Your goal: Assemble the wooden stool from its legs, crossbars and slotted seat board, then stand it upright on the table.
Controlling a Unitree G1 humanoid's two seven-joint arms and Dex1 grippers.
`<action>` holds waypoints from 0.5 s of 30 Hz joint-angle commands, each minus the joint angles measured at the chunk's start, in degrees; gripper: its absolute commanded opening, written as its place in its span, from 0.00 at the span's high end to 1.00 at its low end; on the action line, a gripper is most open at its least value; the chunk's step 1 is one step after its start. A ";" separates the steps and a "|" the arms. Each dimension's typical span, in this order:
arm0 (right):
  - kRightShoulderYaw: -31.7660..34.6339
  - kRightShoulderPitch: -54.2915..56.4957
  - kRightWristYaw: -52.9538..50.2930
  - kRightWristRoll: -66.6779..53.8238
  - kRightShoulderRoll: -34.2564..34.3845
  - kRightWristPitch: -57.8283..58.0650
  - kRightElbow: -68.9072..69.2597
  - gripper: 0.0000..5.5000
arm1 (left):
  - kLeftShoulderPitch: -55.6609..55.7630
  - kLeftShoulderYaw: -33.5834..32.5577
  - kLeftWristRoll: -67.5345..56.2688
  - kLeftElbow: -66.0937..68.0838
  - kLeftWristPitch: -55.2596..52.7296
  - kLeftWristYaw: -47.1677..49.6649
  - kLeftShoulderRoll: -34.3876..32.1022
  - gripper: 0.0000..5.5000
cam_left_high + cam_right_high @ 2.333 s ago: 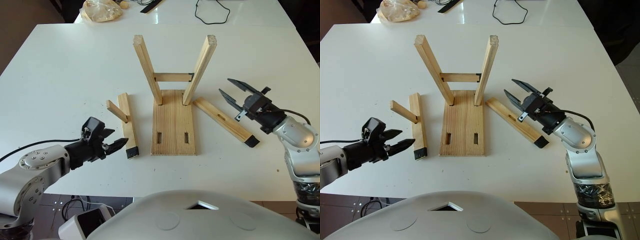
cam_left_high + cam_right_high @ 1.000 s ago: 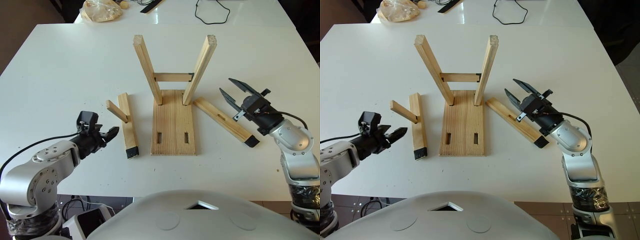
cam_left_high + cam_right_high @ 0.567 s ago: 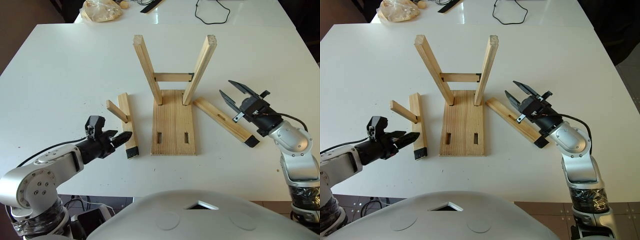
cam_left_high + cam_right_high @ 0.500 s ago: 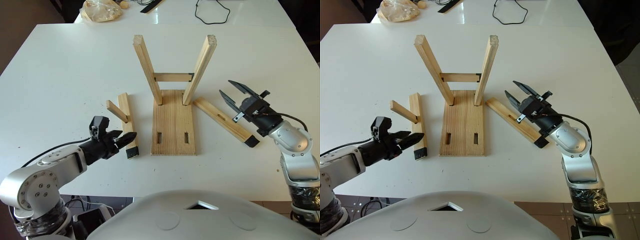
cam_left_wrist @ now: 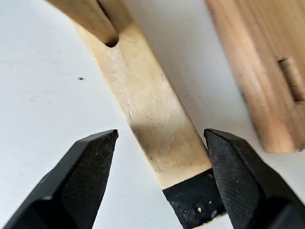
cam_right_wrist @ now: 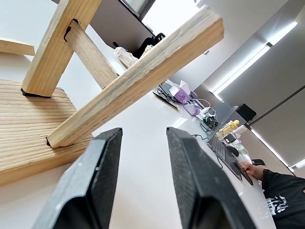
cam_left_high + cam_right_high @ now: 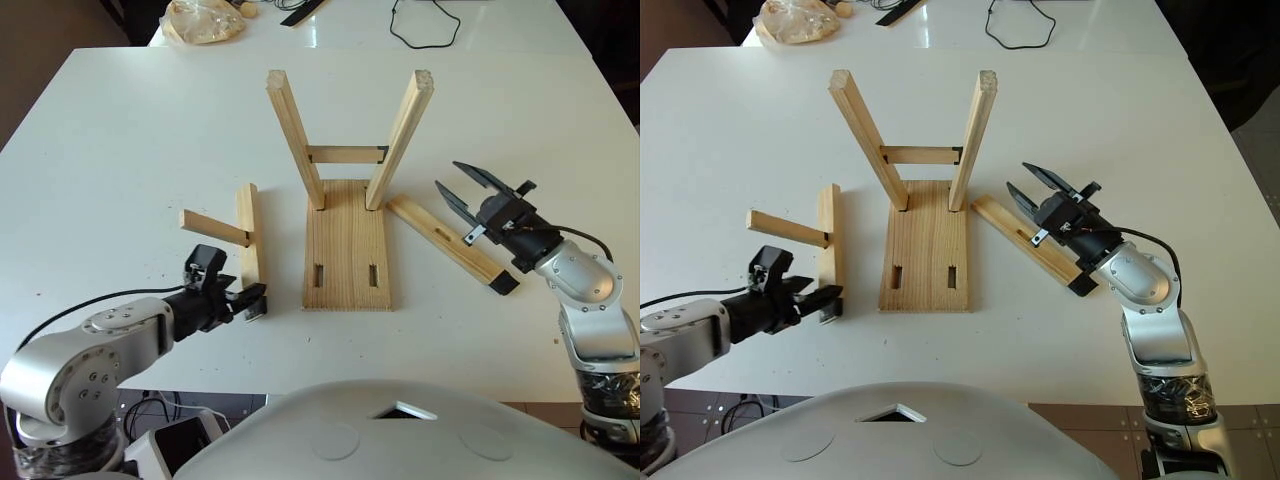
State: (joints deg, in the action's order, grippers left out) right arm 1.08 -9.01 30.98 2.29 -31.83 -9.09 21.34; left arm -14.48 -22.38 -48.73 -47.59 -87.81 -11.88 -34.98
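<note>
While getting hold of the loose leg (image 7: 250, 245), flat on the table (image 7: 120, 130) just left of the seat board (image 7: 345, 250), has its black end inside the wide-open left gripper (image 5: 161, 138), so must pinch and lift next, with the right gripper (image 7: 447, 175) wide open near the other leg (image 7: 450, 243).

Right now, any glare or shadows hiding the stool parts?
Left eye view: table evenly lit, faint shadows, nothing hidden. Left wrist view: soft shadow beside the loose leg, black cap readable. Right wrist view: bright ceiling lights behind the standing legs, wood not washed out.
</note>
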 commanded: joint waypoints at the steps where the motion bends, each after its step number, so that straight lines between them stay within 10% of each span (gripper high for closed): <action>1: 0.58 -0.53 -0.62 0.25 -0.04 0.49 0.52 0.69 | 1.44 2.72 2.76 2.66 4.51 -4.02 -5.93 0.39; 7: 0.43 -0.25 -0.74 0.29 0.00 0.62 0.44 0.69 | 1.34 4.88 4.92 4.01 8.32 -6.79 -8.43 0.39; 15: -0.02 -1.40 -0.95 0.94 -0.02 0.33 0.81 0.69 | 1.84 -4.85 3.76 0.28 -2.20 -1.23 7.04 0.32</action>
State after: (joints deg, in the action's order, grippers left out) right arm 1.26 -10.23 30.10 2.64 -31.72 -8.94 21.52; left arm -14.37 -23.99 -45.36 -45.69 -86.50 -15.31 -32.21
